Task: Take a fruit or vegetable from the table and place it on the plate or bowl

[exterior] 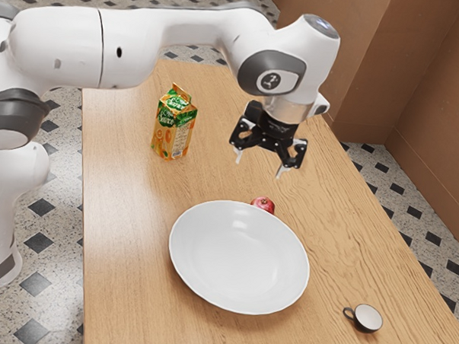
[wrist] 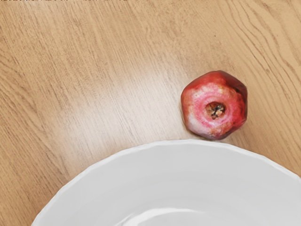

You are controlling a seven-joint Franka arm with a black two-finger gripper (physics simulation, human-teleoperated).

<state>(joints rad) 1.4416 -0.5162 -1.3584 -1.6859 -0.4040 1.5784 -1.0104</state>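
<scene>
A small red pomegranate (exterior: 263,205) lies on the wooden table, right against the far rim of a large white plate (exterior: 211,255). In the wrist view the pomegranate (wrist: 215,105) shows its crown facing up, just beyond the plate's rim (wrist: 155,150). My gripper (exterior: 265,160) hangs in the air above the pomegranate, well clear of it. Its two black fingers are spread apart with nothing between them, so it is open.
An orange juice carton (exterior: 174,121) stands upright at the back of the table, toward the exterior view's left. A small dark cup (exterior: 364,317) sits near the front right corner. Brown cardboard walls rise behind the table on the right.
</scene>
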